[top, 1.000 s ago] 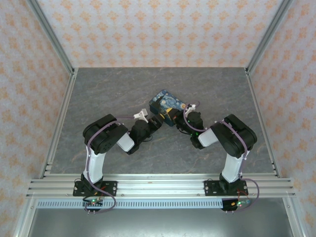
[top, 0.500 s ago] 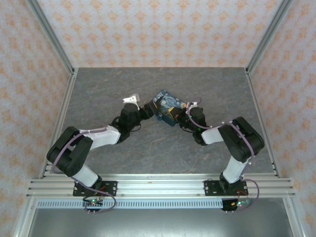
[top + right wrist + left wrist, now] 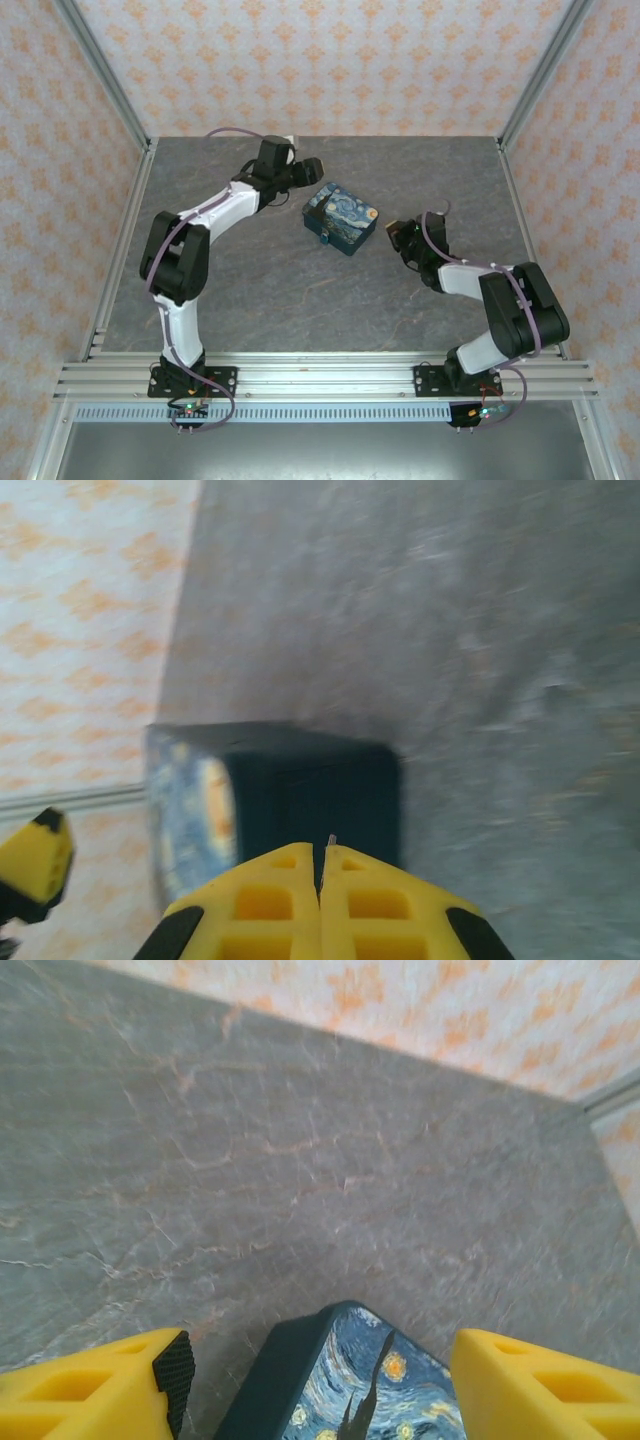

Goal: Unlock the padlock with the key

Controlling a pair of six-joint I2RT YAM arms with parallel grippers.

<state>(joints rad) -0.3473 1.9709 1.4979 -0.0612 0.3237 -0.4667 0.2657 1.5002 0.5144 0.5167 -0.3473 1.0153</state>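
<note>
Now, nearest, the right jaws are pressed together, a thin sliver (image 3: 330, 839) at their seam, perhaps the key. Beyond, the padlock (image 3: 340, 218) lies on the surface (image 3: 250, 290), touching neither arm. Farthest, the left jaws stand spread; they should clamp the padlock firmly before any insertion.

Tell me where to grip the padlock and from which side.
Grip the padlock across two opposite dark side walls, from above. It lies flat, print up, diagonal to the table edges, so turn the jaws to match. The open left gripper sits by its far corner.
</note>
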